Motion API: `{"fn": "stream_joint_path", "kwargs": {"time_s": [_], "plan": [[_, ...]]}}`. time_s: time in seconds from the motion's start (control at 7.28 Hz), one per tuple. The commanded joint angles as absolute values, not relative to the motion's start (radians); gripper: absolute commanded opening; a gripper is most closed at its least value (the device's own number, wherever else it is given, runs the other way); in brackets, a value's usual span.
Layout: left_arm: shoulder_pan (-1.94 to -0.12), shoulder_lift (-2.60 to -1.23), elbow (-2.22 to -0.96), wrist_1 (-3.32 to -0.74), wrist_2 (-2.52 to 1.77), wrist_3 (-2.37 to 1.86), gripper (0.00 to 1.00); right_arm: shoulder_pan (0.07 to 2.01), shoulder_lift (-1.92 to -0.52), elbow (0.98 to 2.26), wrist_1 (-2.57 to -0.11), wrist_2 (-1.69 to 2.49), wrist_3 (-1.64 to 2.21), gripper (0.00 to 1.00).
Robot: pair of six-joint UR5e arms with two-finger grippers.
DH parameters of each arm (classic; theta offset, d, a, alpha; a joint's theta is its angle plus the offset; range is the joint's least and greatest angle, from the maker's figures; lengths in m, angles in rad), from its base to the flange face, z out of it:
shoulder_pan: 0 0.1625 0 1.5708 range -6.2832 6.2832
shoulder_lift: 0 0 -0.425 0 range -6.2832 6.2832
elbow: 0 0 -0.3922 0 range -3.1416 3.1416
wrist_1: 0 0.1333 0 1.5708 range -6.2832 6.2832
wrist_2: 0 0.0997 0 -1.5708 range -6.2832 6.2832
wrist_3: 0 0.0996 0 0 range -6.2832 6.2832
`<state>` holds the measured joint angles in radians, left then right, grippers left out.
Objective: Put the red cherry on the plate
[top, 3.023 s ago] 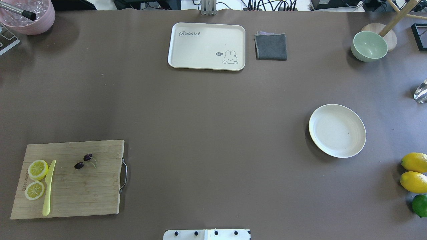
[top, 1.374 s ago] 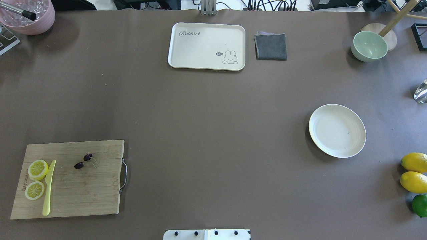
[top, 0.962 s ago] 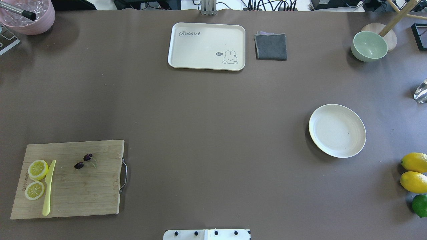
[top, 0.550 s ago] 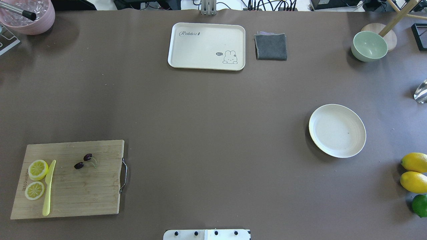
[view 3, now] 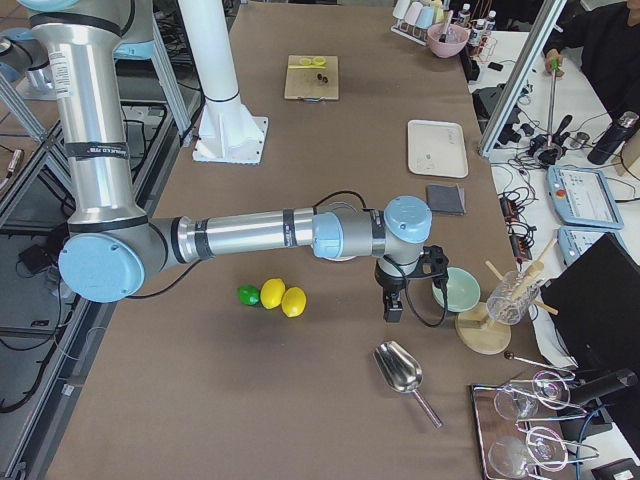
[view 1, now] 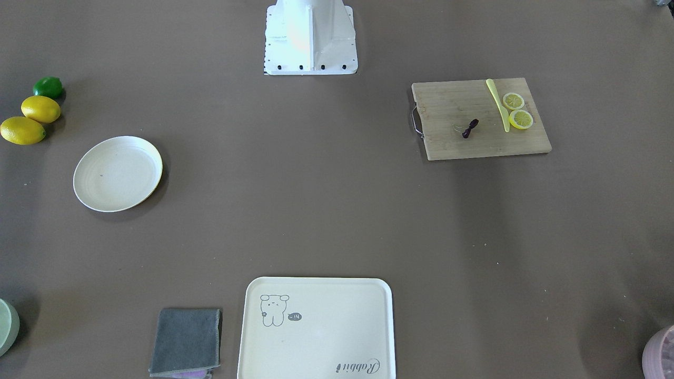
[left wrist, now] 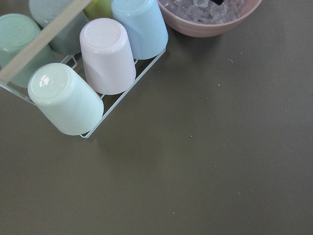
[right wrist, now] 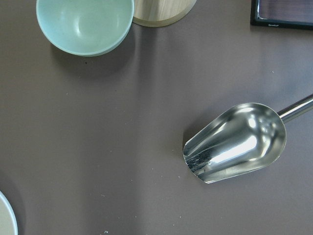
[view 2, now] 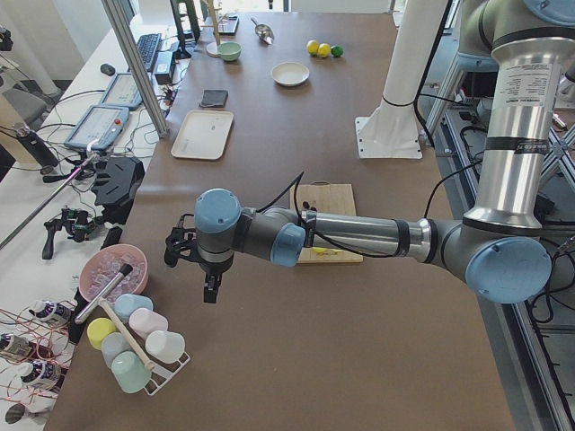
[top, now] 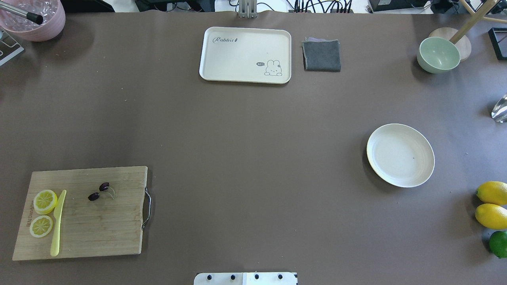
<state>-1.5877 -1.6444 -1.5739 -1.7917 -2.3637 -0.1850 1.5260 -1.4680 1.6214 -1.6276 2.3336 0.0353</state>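
Observation:
The red cherry [top: 99, 191], a tiny dark pair on thin stems, lies on the wooden cutting board [top: 99, 229] at the near left; it also shows in the front view [view 1: 470, 128]. The round cream plate [top: 400, 155] sits bare at the right [view 1: 117, 173]. Neither gripper shows in the overhead or front view. My left gripper [view 2: 211, 289] hangs over the table's left end near the pink bowl, far from the cherry. My right gripper [view 3: 393, 305] hovers at the right end beside the green bowl. I cannot tell whether either is open or shut.
Two lemon slices [top: 43, 211] and a yellow knife [top: 57, 223] share the board. A cream tray [top: 245, 54] and grey cloth [top: 321, 55] lie at the far edge. Green bowl [top: 437, 54], metal scoop [right wrist: 234, 142], lemons and lime [top: 497, 241], cup rack [left wrist: 83, 73] and pink bowl [top: 33, 18] crowd the ends.

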Motion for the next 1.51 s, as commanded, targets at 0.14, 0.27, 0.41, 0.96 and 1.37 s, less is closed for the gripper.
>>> {"fn": "stream_joint_path", "kwargs": {"time_s": [0.14, 0.27, 0.41, 0.96, 1.37], "plan": [[-1.588, -1.643, -1.575, -1.792, -2.364, -0.186, 0.98, 1.525, -1.470, 1.620, -1.628, 2.333, 0.035, 1.00], [-1.588, -1.643, -1.575, -1.792, -2.362, -0.187, 0.98, 1.525, -1.470, 1.620, -1.628, 2.335, 0.035, 1.00], [-1.588, -1.643, -1.578, -1.792, -2.364, -0.187, 0.98, 1.526, -1.470, 1.623, -1.628, 2.336, 0.035, 1.00], [-1.535, -1.652, -1.597, -1.904, -2.361, -0.190, 0.98, 1.451, -1.451, 1.707, -1.624, 2.408, 0.034, 1.00], [-1.526, -1.655, -1.562, -2.002, -2.358, -0.230, 0.98, 1.301, -1.457, 1.795, -1.546, 2.416, 0.127, 0.99]]}}
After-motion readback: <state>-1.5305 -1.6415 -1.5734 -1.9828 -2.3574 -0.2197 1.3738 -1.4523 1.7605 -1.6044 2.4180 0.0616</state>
